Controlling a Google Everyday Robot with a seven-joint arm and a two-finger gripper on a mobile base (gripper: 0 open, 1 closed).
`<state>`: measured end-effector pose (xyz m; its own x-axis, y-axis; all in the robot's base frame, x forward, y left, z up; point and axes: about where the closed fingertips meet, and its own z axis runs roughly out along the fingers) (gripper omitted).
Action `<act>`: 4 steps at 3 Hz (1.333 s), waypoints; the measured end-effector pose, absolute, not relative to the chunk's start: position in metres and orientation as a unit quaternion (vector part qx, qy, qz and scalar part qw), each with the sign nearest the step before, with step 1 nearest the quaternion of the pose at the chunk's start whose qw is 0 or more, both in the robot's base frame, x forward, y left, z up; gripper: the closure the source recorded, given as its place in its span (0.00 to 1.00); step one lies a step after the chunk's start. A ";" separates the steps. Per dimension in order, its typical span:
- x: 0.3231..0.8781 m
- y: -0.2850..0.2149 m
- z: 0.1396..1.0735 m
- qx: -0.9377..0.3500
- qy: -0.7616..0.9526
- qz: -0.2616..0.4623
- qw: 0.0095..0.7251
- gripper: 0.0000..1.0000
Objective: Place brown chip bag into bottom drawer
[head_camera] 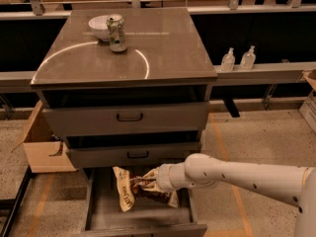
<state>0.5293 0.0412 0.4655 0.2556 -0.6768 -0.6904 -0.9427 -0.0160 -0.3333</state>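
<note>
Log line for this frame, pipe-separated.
phase: place | gripper: over open bottom drawer, shut on brown chip bag | release: not yet done
</note>
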 end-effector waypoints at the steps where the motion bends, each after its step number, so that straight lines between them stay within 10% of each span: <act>1: 0.532 0.050 0.420 -0.694 0.590 0.170 0.375 1.00; 4: 0.546 0.065 0.316 -0.729 0.583 0.137 0.332 1.00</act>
